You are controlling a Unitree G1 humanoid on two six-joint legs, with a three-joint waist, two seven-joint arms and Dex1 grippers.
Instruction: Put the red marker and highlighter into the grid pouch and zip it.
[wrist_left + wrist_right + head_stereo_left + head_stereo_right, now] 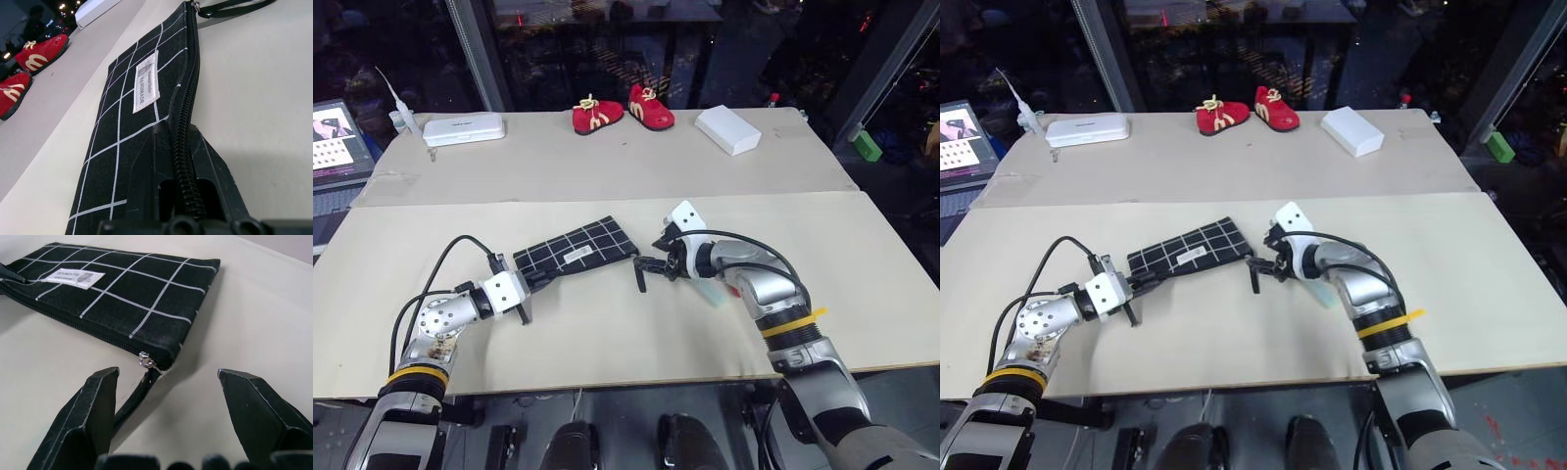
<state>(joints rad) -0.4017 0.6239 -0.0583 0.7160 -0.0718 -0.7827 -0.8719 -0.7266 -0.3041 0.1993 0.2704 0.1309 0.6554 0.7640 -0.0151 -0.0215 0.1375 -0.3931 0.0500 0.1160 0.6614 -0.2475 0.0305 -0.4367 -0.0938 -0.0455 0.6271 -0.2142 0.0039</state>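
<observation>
I see the grid pouch with its zipper edge raised off the table, zipped. My left gripper is clamped on its near end; my right gripper stands spread just beside the cord loop end.

White sewn label on the grid pouch reads "HANDMADE"; the smaller line above it is illegible.
</observation>
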